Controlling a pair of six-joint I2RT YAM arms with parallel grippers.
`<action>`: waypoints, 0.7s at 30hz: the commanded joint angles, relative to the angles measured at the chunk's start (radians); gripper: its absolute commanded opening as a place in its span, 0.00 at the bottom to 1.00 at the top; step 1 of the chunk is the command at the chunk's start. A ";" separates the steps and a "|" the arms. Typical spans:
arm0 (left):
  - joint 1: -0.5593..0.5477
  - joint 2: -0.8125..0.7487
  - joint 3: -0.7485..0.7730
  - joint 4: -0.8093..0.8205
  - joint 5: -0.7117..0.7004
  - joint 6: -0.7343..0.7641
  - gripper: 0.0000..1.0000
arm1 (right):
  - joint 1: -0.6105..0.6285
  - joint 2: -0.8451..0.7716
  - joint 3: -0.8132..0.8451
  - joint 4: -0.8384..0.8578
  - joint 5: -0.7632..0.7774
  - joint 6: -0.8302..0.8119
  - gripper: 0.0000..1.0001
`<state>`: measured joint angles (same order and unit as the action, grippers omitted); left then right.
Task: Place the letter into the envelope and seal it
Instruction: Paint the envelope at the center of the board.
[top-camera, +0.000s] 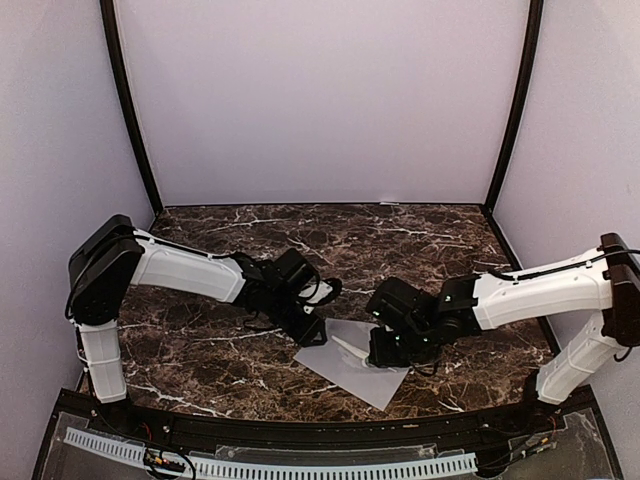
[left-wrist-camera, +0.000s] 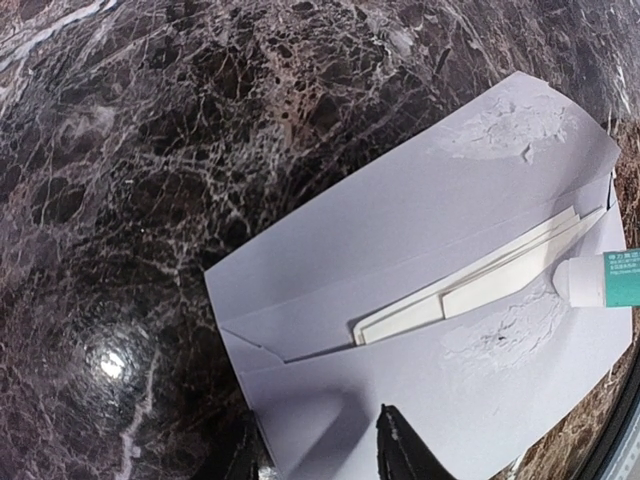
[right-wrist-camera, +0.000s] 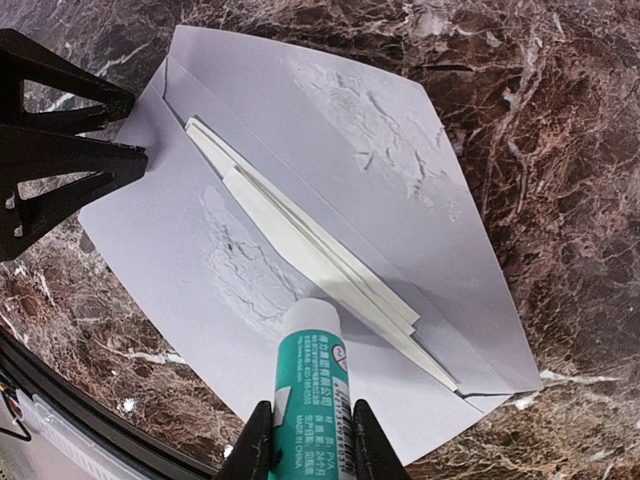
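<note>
A grey envelope (top-camera: 345, 375) lies flat on the dark marble table, its flap open. The letter (left-wrist-camera: 470, 295), folded to a narrow cream strip, sticks partly out of the envelope's (left-wrist-camera: 400, 220) mouth. Wrinkled wet patches mark the flap (right-wrist-camera: 370, 130) and the body (right-wrist-camera: 240, 265). My right gripper (right-wrist-camera: 310, 450) is shut on a green and white glue stick (right-wrist-camera: 312, 380), whose white tip rests near the letter (right-wrist-camera: 300, 250). My left gripper (left-wrist-camera: 325, 455) stands open over the envelope's near left corner, one finger (left-wrist-camera: 405, 455) on the paper, the other off its edge.
The black front rail (top-camera: 300, 430) runs just below the envelope. Purple walls (top-camera: 320, 100) close in the table at the back and both sides. Bare marble (top-camera: 400, 235) lies behind both arms.
</note>
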<state>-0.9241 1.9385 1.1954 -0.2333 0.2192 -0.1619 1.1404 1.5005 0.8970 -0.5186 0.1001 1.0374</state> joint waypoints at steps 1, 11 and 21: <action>-0.012 0.031 0.000 -0.040 0.002 0.011 0.39 | -0.003 0.028 -0.003 0.036 -0.008 -0.004 0.00; -0.023 0.050 0.003 -0.044 0.016 0.009 0.33 | -0.003 0.058 0.007 0.058 -0.009 -0.003 0.00; -0.025 0.056 0.004 -0.046 0.019 0.010 0.31 | -0.003 0.117 0.064 0.070 -0.018 -0.032 0.00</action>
<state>-0.9257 1.9507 1.2076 -0.2337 0.2047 -0.1596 1.1400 1.5749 0.9333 -0.4660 0.0963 1.0260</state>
